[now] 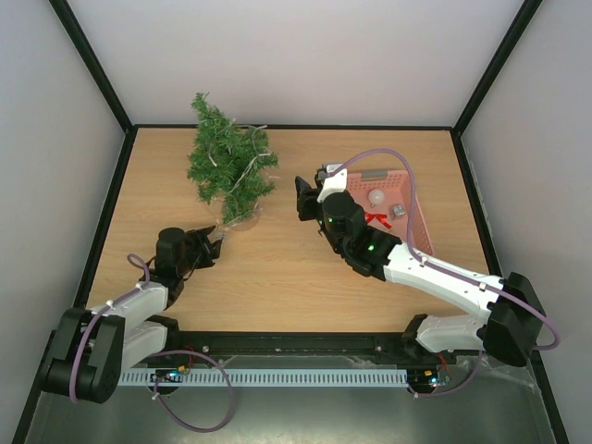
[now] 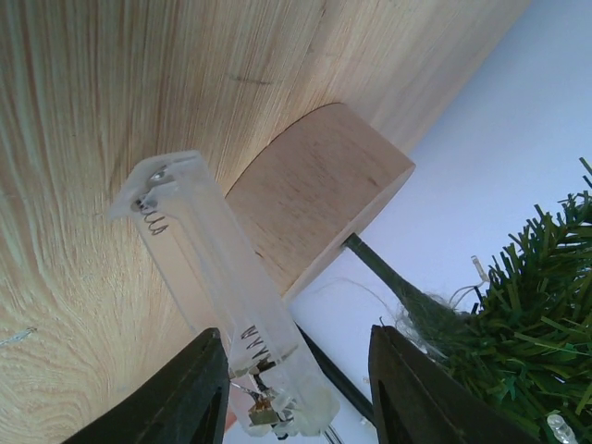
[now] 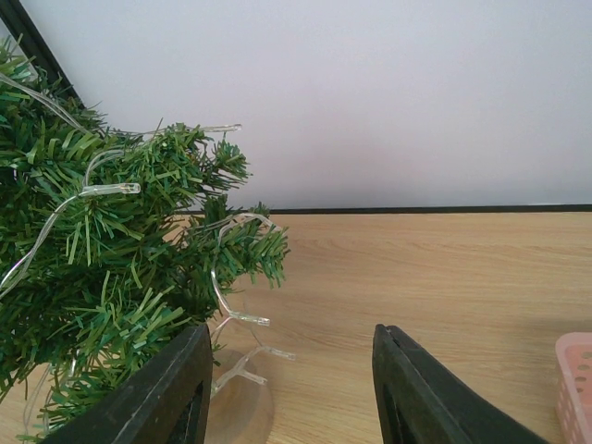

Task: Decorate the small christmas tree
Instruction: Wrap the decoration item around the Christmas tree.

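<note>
The small christmas tree (image 1: pixel 227 162) stands at the back left of the table on a pale round base (image 2: pixel 319 194). A clear light string (image 3: pixel 102 191) is draped over its branches (image 3: pixel 83 277). The string's clear battery box (image 2: pixel 217 268) lies on the table by the base. My left gripper (image 1: pixel 211 245) (image 2: pixel 299 342) is open around the box's near end. The box is against one finger, and a gap shows to the other finger (image 2: pixel 416 393). My right gripper (image 1: pixel 305 199) (image 3: pixel 291 338) stands open and empty just right of the tree.
A pink basket (image 1: pixel 418 227) (image 3: pixel 575 379) sits at the right and holds a white ball (image 1: pixel 376 197), a red bow (image 1: pixel 377 219) and a small silver piece (image 1: pixel 400 211). Black frame posts and pale walls enclose the table.
</note>
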